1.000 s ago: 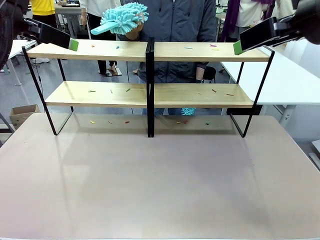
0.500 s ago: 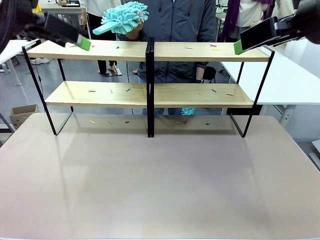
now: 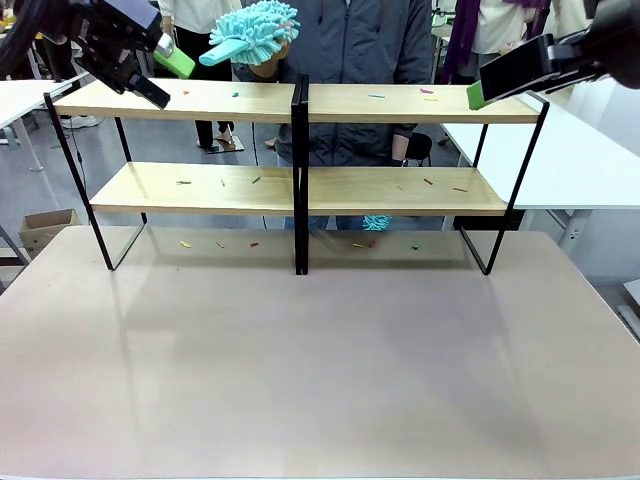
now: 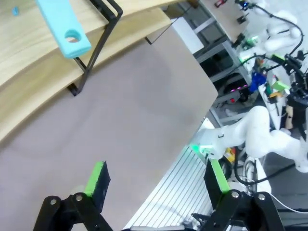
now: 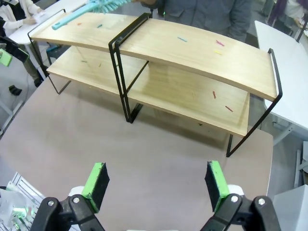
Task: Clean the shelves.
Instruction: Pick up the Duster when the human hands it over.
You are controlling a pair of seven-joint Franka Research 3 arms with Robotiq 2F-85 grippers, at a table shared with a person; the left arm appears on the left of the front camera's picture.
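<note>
The shelves [image 3: 300, 100] stand at the table's far side, two tiers of light boards on a black frame, also seen from above [image 5: 159, 48] and at the top left of the left wrist view [image 4: 29, 57]. Small coloured scraps [image 3: 375, 96] lie on the boards. A person behind holds a teal fluffy duster [image 3: 255, 28] over the upper left board, handle pointing left [image 4: 62, 24] [image 5: 67, 21]. My left gripper [image 3: 163, 78] is open just left of the handle tip, apart from it [image 4: 156, 178]. My right gripper [image 3: 478, 93] hovers open at the upper right shelf end [image 5: 155, 180].
More scraps [image 3: 250, 243] lie on the table [image 3: 320, 360] under the rack. A teal tuft [image 3: 377, 222] shows behind the lower board. White tables [image 3: 570, 160] stand to the right and left, and a cardboard box [image 3: 40, 228] sits on the floor.
My left gripper has swung right from the shelf's left end toward the duster handle, rolling as it went. The right gripper and the duster have stayed put.
</note>
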